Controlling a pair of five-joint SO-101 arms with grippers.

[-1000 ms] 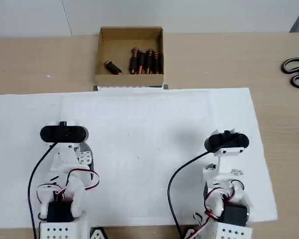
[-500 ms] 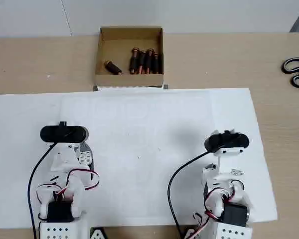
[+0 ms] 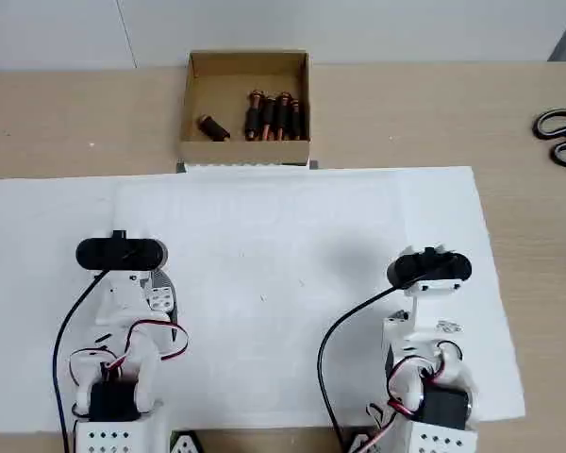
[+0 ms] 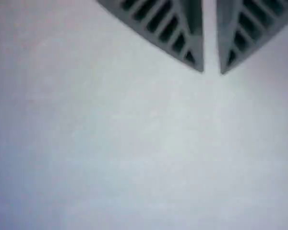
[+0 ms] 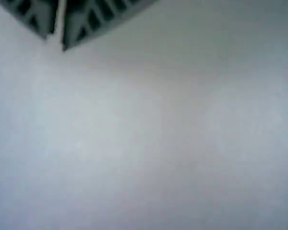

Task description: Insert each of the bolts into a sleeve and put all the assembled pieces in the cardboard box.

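Cardboard box (image 3: 248, 149) at far edge of tabletop (image 3: 75, 113), left of centre. Inside: four assembled pieces (image 3: 275, 115) side by side toward box's right wall, fifth piece (image 3: 212, 127) apart, near left wall. Left gripper (image 4: 212, 71) closed to thin slit, nothing held, over white paper (image 3: 264, 245). Right gripper (image 5: 55, 42) same: closed, empty. One arm (image 3: 121, 311) and other arm (image 3: 424, 321) folded back at paper's near edge. Scissors (image 3: 561, 132) at tabletop's right edge.

Lab bench: wooden table (image 3: 75, 113), white sheet (image 3: 264, 236), scissors (image 3: 561, 137).
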